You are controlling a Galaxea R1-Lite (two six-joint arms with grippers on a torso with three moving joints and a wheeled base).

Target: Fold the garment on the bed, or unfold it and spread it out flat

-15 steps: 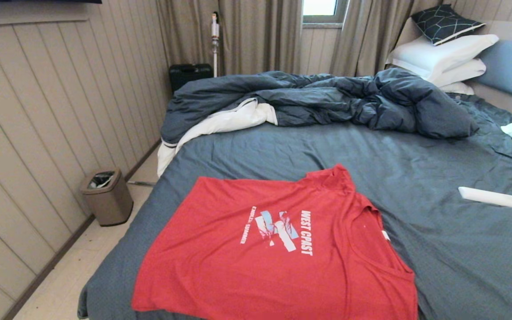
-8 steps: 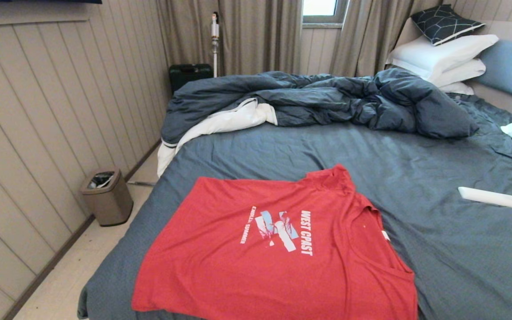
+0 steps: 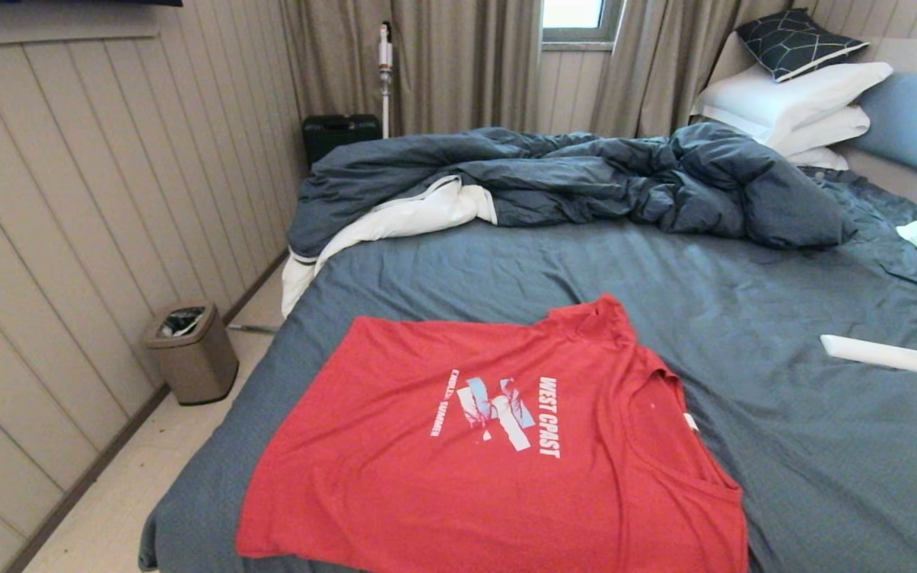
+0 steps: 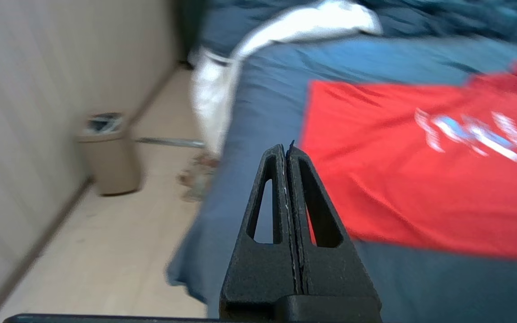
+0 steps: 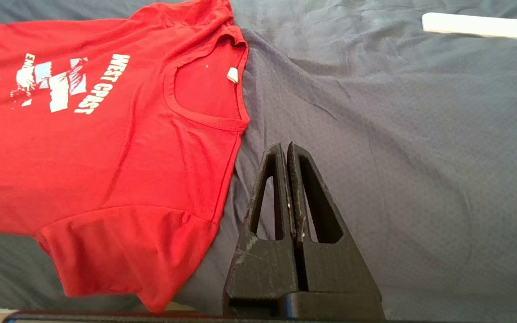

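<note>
The red garment [image 3: 490, 461] lies spread flat, print side up, on the near part of the bed [image 3: 745, 318], its neck toward the right and its hem toward the left edge. Neither arm shows in the head view. In the left wrist view my left gripper [image 4: 286, 148] is shut and empty, held above the bed's left edge beside the garment [image 4: 420, 170]. The right wrist view has my right gripper [image 5: 285, 147] shut and empty over bare sheet, just right of the garment's collar [image 5: 204, 116] and near sleeve [image 5: 119, 251].
A rumpled dark blue duvet [image 3: 586, 179] lies across the far side of the bed. White pillows [image 3: 793, 103] stack at the headboard. A flat white object [image 3: 882, 355] rests on the sheet at right. A bin [image 3: 192, 350] stands on the floor left of the bed.
</note>
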